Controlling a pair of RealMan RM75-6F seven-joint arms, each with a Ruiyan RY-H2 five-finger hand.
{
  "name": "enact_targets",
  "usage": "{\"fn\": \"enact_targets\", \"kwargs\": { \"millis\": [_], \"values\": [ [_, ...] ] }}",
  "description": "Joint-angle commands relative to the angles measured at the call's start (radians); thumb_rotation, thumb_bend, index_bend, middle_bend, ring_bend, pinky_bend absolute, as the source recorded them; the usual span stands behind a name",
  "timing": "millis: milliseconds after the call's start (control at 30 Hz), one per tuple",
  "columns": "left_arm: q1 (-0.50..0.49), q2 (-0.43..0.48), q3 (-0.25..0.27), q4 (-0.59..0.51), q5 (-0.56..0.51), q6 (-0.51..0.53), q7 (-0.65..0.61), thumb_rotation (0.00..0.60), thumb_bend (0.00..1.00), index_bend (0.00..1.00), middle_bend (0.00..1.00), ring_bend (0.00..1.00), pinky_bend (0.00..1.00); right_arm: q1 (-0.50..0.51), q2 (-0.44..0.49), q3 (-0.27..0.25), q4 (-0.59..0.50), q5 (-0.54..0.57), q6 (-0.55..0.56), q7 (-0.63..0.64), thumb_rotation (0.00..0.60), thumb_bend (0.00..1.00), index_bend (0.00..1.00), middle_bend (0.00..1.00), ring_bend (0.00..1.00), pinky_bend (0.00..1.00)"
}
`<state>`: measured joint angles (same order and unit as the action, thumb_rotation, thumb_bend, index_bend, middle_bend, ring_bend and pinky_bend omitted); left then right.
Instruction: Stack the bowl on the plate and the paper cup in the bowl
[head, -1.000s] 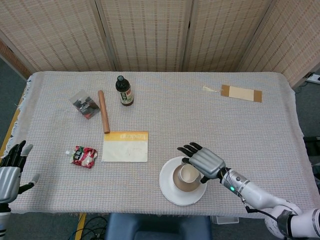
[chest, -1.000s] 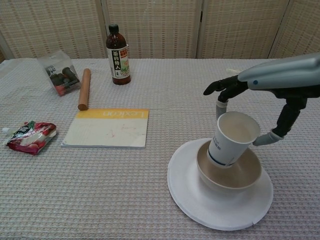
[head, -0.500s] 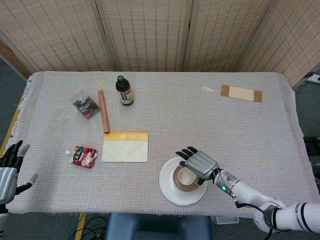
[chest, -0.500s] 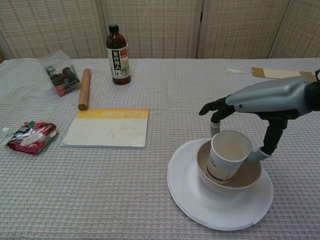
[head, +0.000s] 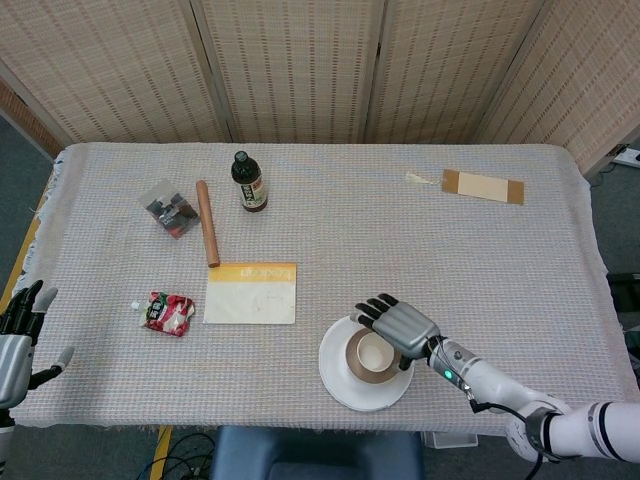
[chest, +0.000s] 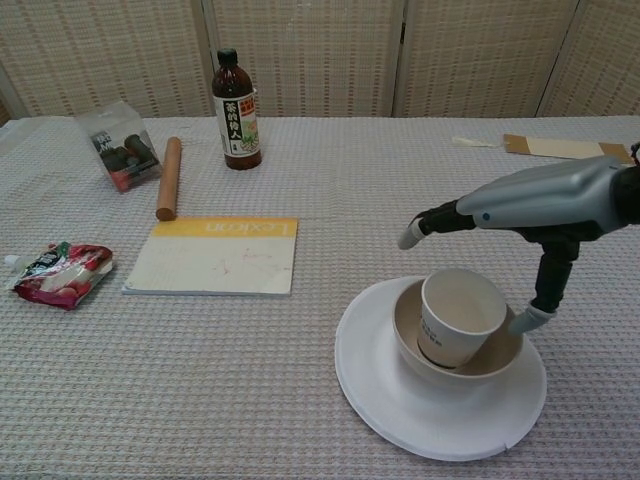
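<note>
Head view: your right hand (head: 402, 327) hovers over the paper cup (head: 373, 352), which stands in the bowl (head: 356, 364) on the plate (head: 335, 378); the dark fingers (head: 372, 308) point mostly to the left, and whether they touch the cup cannot be told here. Well beyond that hand to its left lie the notepad (head: 251, 292), the red snack packet (head: 168, 313), the wooden rod (head: 207, 223), the clear bag (head: 170, 209) and the dark bottle (head: 248, 181); far beyond it to the right lies a cardboard strip (head: 483, 186). Your left hand (head: 18, 342) shows at the table's near left edge, fingers apart, holding nothing. Chest view: your right hand (chest: 545, 200) sits just above the paper cup (chest: 459, 317), fingers spread; one fingertip (chest: 410, 236) reaches left clear of the cup and the thumb tip (chest: 522, 320) hangs just beside the cup's rim, apart from it. The cup leans slightly inside the bowl (chest: 500, 352), which rests on the plate (chest: 380, 388).
</note>
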<state>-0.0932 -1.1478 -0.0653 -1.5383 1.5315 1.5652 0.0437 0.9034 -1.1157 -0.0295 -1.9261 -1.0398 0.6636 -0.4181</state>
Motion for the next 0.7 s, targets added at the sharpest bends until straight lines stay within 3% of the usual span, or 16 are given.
{"fn": "enact_targets", "kwargs": {
  "millis": [33,233,433,567,700],
  "values": [
    [0.000,0.000,0.000,0.000,0.000,0.000,0.000,0.600,0.31,0.00,0.02,0.00,0.24,0.003,0.009,-0.004,-0.006,-0.004,-0.004,0.005,0.600,0.12,0.02,0.00,0.00,0.00],
    [0.001,0.001,0.000,0.002,0.001,-0.001,-0.003,0.600,0.31,0.00,0.02,0.00,0.24,-0.013,0.073,0.008,-0.062,-0.043,0.030,0.041,0.600,0.10,0.00,0.00,0.00,0.00],
    [0.000,-0.001,0.000,0.001,-0.001,-0.004,0.006,0.600,0.31,0.00,0.02,0.00,0.24,-0.091,0.202,0.028,-0.140,-0.167,0.134,0.137,0.600,0.09,0.00,0.00,0.00,0.00],
    [-0.002,-0.008,0.004,0.000,0.006,-0.006,0.027,0.600,0.31,0.00,0.02,0.00,0.24,-0.196,0.253,0.022,-0.121,-0.304,0.290,0.197,0.600,0.09,0.00,0.00,0.00,0.00],
    [-0.011,-0.020,0.017,-0.006,0.038,-0.011,0.058,0.600,0.31,0.00,0.02,0.00,0.24,-0.302,0.234,0.004,-0.032,-0.398,0.448,0.208,0.600,0.09,0.00,0.00,0.00,0.00]
  ]
}}
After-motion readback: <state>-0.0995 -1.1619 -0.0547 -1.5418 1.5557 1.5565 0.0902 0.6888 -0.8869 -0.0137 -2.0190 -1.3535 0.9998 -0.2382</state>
